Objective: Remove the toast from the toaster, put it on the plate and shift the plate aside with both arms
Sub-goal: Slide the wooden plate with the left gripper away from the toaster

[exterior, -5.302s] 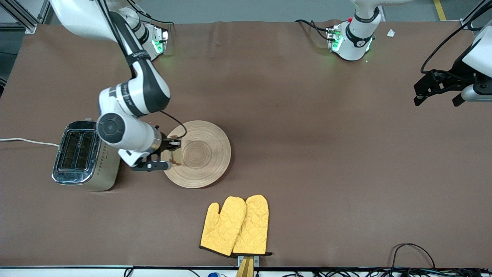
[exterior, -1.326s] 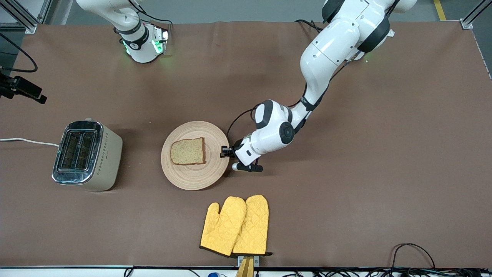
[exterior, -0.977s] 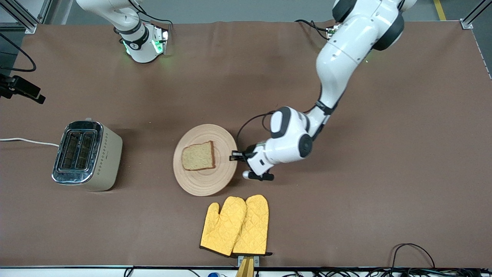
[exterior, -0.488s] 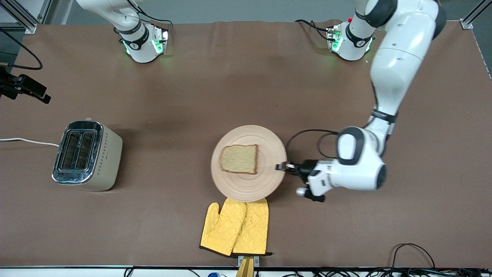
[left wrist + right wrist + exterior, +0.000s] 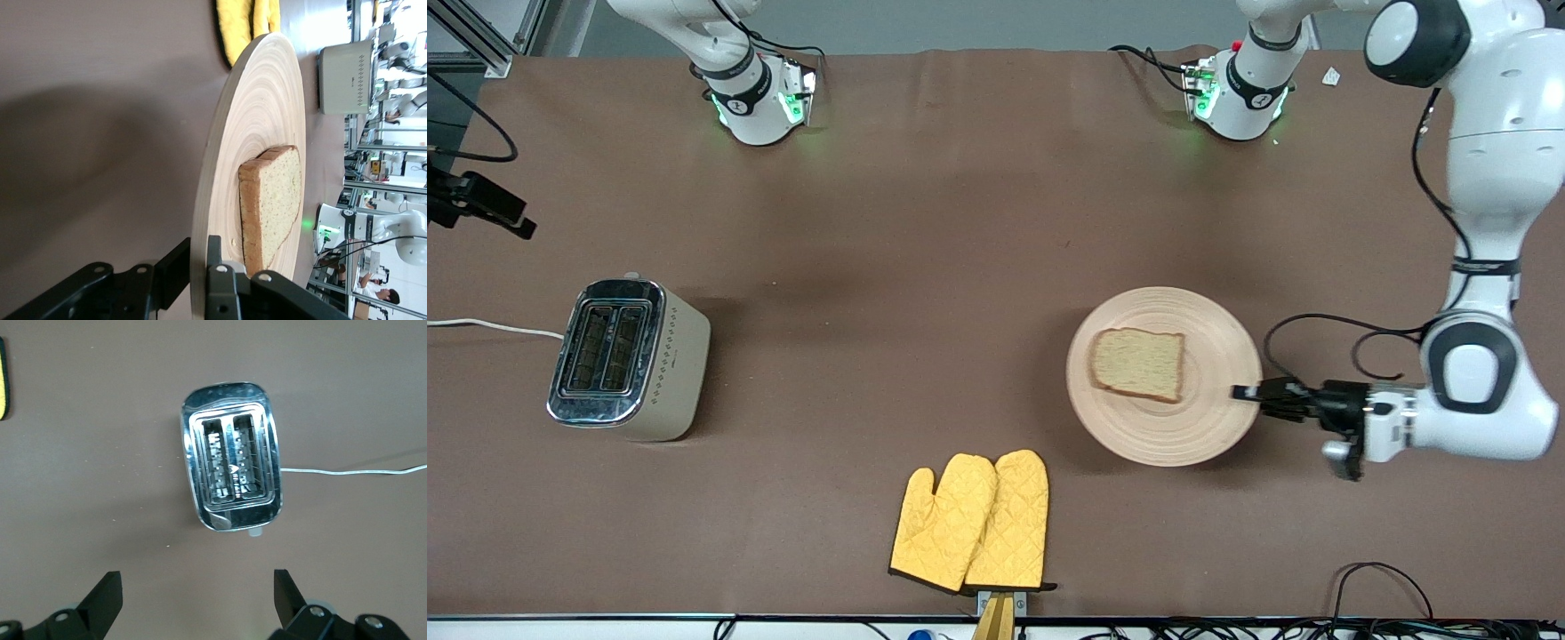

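Note:
The round light-wood plate (image 5: 1163, 427) is toward the left arm's end of the table, with the toast (image 5: 1136, 363) lying flat on it. My left gripper (image 5: 1245, 392) is shut on the plate's rim on the side toward the left arm's end. In the left wrist view the fingers (image 5: 223, 277) pinch the plate's rim (image 5: 217, 167), with the toast (image 5: 270, 200) just past them. My right gripper (image 5: 485, 206) waits high over the right arm's end of the table. Its own view shows it (image 5: 197, 600) open and empty above the toaster (image 5: 232, 473).
The steel toaster (image 5: 627, 358) stands toward the right arm's end, its white cord (image 5: 480, 326) running off that edge. A pair of yellow oven mitts (image 5: 971, 523) lies near the front edge, nearer to the camera than the plate.
My left gripper has moved the plate with the toast on it from beside the mitts toward the left arm's end of the table. The right gripper has opened and moved up and away from the plate.

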Action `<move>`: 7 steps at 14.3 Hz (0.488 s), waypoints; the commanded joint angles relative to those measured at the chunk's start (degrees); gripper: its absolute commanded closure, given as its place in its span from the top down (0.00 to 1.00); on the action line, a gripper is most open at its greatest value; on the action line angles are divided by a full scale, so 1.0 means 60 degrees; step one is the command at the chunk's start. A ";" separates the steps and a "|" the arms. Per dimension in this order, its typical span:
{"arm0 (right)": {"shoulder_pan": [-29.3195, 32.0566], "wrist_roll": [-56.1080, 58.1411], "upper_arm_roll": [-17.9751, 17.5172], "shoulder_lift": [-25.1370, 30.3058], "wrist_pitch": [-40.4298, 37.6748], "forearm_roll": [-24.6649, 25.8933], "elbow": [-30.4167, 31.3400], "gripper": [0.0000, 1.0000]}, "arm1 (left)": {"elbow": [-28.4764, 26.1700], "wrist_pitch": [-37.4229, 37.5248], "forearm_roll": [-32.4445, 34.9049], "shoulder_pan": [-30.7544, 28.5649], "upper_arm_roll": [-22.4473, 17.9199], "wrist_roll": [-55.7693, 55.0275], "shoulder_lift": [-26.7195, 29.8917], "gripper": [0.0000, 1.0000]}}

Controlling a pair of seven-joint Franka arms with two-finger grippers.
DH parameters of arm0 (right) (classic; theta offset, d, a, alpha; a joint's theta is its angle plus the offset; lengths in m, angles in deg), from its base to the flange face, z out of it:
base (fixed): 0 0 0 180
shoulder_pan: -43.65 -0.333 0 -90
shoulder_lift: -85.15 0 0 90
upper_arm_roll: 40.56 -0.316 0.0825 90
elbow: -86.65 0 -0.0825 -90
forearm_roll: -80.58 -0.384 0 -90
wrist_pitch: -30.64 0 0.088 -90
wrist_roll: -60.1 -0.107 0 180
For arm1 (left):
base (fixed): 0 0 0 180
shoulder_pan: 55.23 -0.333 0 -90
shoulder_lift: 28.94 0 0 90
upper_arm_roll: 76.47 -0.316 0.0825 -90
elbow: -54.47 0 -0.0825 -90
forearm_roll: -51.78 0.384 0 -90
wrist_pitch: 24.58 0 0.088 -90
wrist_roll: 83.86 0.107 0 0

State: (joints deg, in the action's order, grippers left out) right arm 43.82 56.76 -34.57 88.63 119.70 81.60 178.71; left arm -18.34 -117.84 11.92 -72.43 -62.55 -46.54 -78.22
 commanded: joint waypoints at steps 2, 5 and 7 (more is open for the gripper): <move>0.0309 0.0336 -0.0178 0.0168 -0.0020 0.0109 0.0126 1.00 | 0.0592 0.0601 0.0301 -0.1042 -0.0298 0.0939 -0.0618 0.00; 0.0236 0.0350 -0.0207 0.0168 -0.0035 0.0109 0.0112 1.00 | 0.0592 0.0880 0.0286 -0.1761 -0.0314 0.0956 -0.1102 0.00; 0.0133 0.0423 -0.0222 0.0182 -0.0035 0.0109 0.0097 1.00 | 0.0592 0.1012 0.0286 -0.2054 -0.0299 0.0971 -0.1409 0.00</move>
State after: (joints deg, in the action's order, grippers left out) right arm 44.91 58.52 -35.39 88.63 119.68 81.60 178.71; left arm -17.24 -114.92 13.88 -83.75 -65.08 -40.33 -84.66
